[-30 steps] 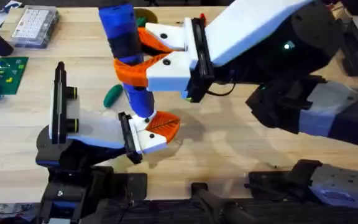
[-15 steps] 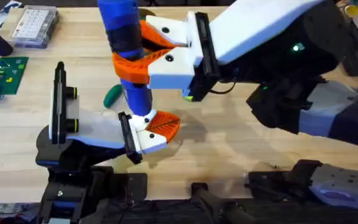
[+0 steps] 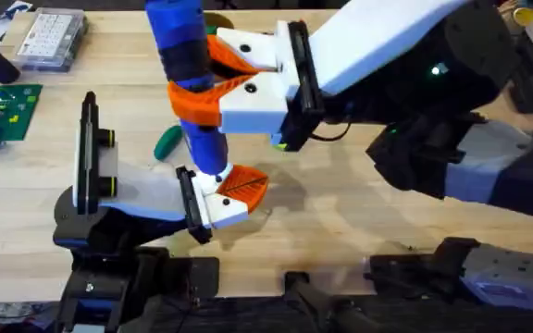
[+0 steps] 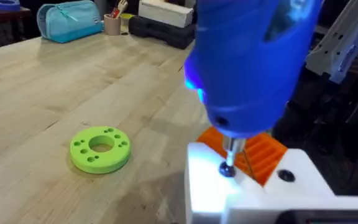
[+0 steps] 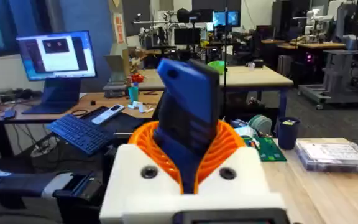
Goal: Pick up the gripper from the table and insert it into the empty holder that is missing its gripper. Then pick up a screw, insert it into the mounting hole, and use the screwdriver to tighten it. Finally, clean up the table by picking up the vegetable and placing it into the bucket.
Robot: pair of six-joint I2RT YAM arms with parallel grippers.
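Over the holder (image 3: pixel 213 202), my right gripper (image 3: pixel 213 81) clamped on the screwdriver (image 3: pixel 189 74), tip on the screw (image 4: pixel 227 169); left gripper shut

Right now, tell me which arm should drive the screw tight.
Right. Its pincer is shut on the screwdriver, held upright with its tip at the screw in the holder. The small orange gripper already sits in that holder, which the left arm carries, so the left best just holds steady.

The right gripper (image 3: pixel 213 79) clamps the upright blue screwdriver (image 3: pixel 190 83), tip pressed onto the white holder (image 3: pixel 218 205) beside the vegetable (image 3: pixel 167 141).
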